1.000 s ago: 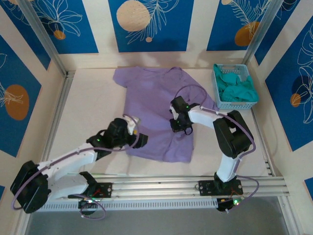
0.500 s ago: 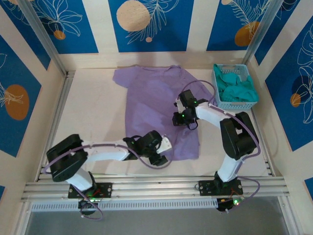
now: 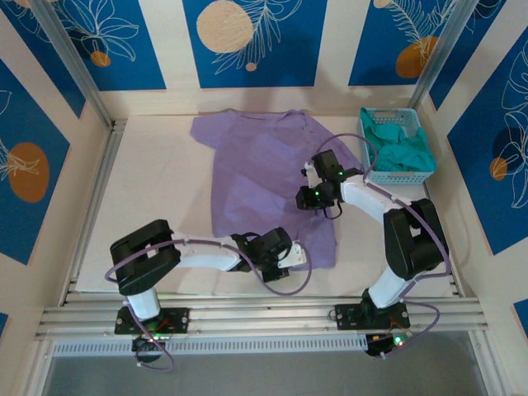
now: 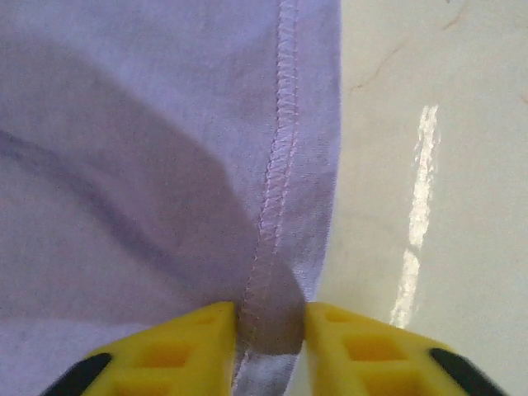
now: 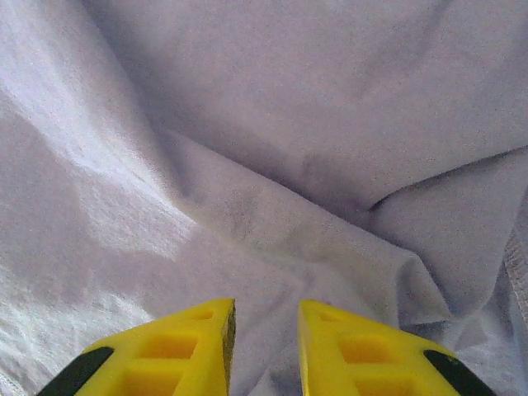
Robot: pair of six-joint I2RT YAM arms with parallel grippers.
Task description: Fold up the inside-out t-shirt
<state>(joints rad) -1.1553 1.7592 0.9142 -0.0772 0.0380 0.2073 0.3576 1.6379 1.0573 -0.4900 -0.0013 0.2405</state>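
Lavender cotton lies spread over the middle of the top view. It is the inside-out t-shirt [image 3: 247,165], flat on the pale tabletop [image 3: 157,190] with its collar toward the upper edge of the frame. At the upper right, just beside one sleeve, we see a light blue slotted basket [image 3: 396,176] with a teal garment [image 3: 403,150] heaped inside. Blue panels [image 3: 247,41] printed with leaves line the walls, and an aluminium rail [image 3: 264,313] runs along the bottom.

Both arms reach over the cloth. The left end effector [image 3: 285,252] sits at the shirt's lower edge, right of centre. The right end effector [image 3: 312,196] is over the shirt's right side, near the basket but apart from it.

In the left wrist view the yellow fingers [image 4: 181,346] stand only narrowly apart, and the stitched hem [image 4: 280,165] lies between them, not yet pinched. Its double seam runs up the frame. Soft purple knit fills the left of that frame, and glossy cream tabletop shows on the right with a streak of glare.

In the right wrist view the yellow fingers [image 5: 165,355] are drawn almost together, leaving a slim gap above rumpled fabric. Broad folds cross the frame, and creases gather at the lower right. Those fingers do not grip the cloth, but we cannot tell whether they press on it.
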